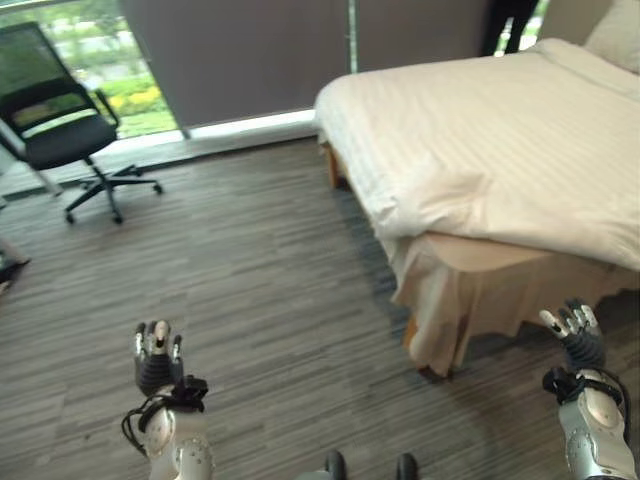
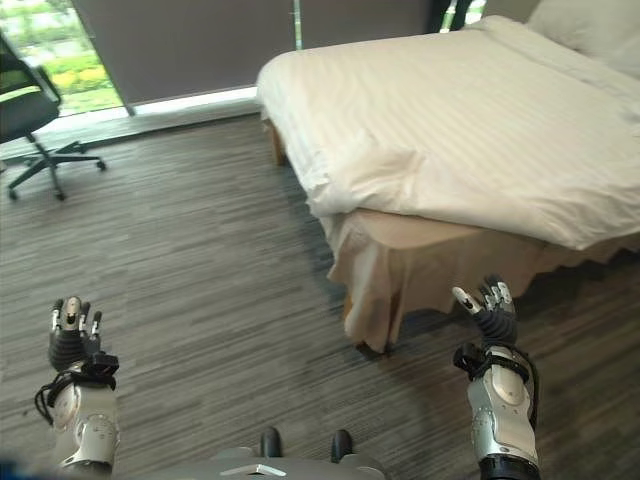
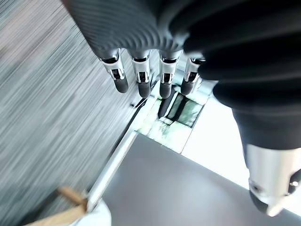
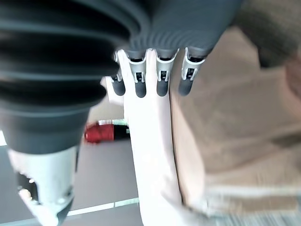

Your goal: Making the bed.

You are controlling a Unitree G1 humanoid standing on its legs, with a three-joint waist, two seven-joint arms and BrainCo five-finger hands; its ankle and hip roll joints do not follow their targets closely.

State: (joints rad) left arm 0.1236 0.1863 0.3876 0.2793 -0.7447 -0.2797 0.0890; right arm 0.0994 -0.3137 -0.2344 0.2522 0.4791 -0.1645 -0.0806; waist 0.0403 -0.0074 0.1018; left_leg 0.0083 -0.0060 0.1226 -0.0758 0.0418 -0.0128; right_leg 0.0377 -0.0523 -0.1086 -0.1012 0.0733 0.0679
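A bed (image 1: pixel 500 150) with a white striped duvet stands at the right, its near corner rumpled and hanging over a beige bed skirt (image 1: pixel 470 300). A white pillow (image 1: pixel 615 35) lies at the far right end. My left hand (image 1: pixel 157 358) is held up over the floor at the lower left, fingers straight and holding nothing. My right hand (image 2: pixel 490 310) is raised just below the bed's near side, close to the skirt, fingers relaxed and empty. The right wrist view has the duvet edge (image 4: pixel 150 155) and skirt (image 4: pixel 230 117) just past the fingers (image 4: pixel 161 80).
A black office chair (image 1: pixel 60 120) stands at the far left by the window. A grey curtain (image 1: pixel 240 55) hangs behind the bed's foot. A person's dark legs (image 1: pixel 510 25) stand beyond the bed. Grey striped carpet (image 1: pixel 250 290) stretches between me and the bed.
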